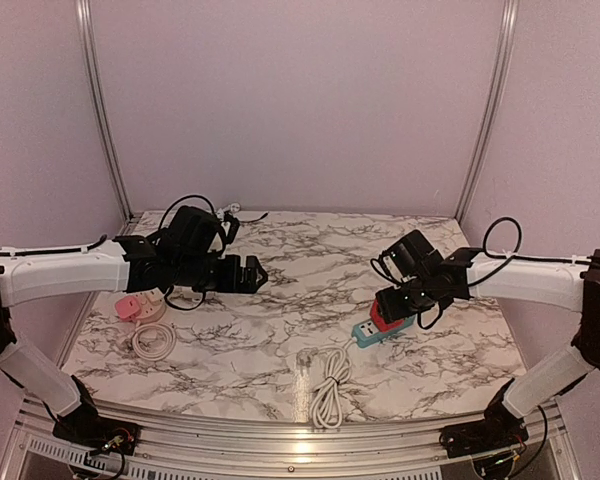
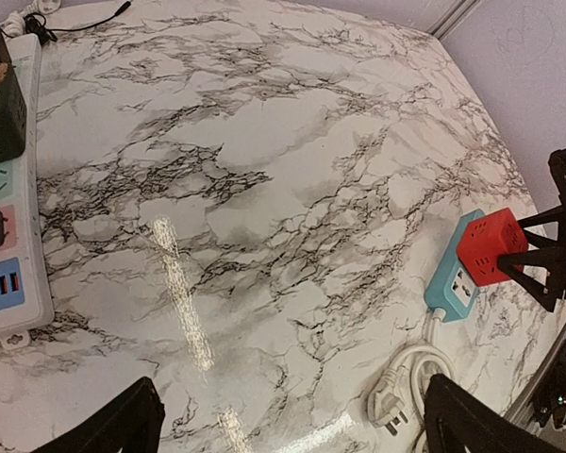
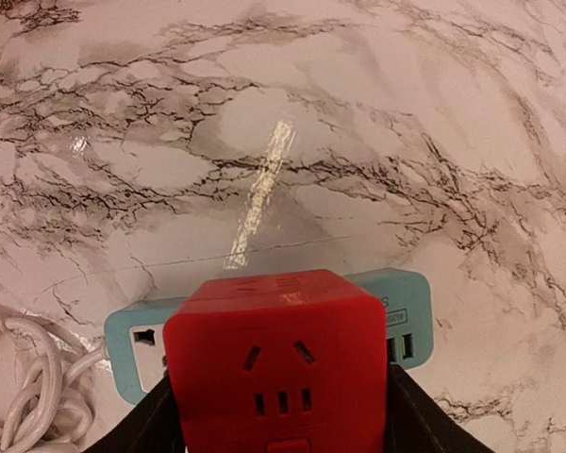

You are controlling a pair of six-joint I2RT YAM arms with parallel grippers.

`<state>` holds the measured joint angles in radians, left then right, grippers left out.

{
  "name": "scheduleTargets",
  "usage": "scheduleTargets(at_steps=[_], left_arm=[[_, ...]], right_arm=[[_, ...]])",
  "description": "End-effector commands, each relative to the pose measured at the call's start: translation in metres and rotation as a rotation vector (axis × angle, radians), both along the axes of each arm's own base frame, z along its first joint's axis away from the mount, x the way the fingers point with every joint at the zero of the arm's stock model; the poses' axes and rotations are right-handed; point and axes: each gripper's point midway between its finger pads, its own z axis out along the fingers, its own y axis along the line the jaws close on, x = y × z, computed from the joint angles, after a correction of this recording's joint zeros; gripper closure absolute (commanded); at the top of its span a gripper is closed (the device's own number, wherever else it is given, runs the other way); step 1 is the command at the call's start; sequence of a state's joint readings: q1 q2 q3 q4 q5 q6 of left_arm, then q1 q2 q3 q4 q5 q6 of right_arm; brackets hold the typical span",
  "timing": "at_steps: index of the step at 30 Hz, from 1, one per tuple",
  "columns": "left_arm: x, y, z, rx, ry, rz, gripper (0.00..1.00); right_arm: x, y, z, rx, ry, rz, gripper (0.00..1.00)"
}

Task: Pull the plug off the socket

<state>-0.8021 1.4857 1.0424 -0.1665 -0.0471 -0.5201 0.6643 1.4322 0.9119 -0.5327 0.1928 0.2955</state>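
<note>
Lower frame: red cube plug [image 3: 281, 359] in teal socket strip [image 3: 407, 294]; right gripper [image 3: 288, 420] straddled it, clamp unclear; I favoured pulling straight. Left gripper [image 2: 292, 425] gaped empty.

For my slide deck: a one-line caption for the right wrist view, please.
Right gripper straddles a red cube plug seated on a teal power strip on a marble-patterned table.

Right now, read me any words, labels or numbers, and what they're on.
No text is readable.
On the teal power strip, print by the USB ports: too blurred.
On the dark cube on the white power strip, orange marking: too blurred.
On the red cube plug: none.
</note>
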Motion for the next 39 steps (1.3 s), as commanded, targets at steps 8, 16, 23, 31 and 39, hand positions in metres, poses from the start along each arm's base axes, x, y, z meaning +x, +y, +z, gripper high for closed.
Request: scheduleTargets(at_steps=[8,16,23,31,39], left_arm=[[-0.001,-0.026,0.000,-0.067,0.028,-0.062,0.01],[0.001,-0.045,0.000,-0.130,0.053,-0.096,0.01],[-0.002,-0.075,-0.013,-0.291,0.145,-0.133,0.14],[-0.004,-0.102,-0.042,-0.350,0.254,-0.148,0.74],[-0.005,-0.130,-0.057,-0.380,0.303,-0.182,0.96]], right_arm=[[0.008,0.049,-0.005,0.066,0.040,0.023,0.60],[0.023,0.116,0.003,0.115,-0.024,0.019,0.64],[0.027,0.139,-0.003,0.148,-0.013,0.017,0.62],[0.025,0.140,-0.003,0.146,-0.003,0.025,0.35],[0.022,0.133,-0.001,0.104,-0.009,0.022,0.22]])
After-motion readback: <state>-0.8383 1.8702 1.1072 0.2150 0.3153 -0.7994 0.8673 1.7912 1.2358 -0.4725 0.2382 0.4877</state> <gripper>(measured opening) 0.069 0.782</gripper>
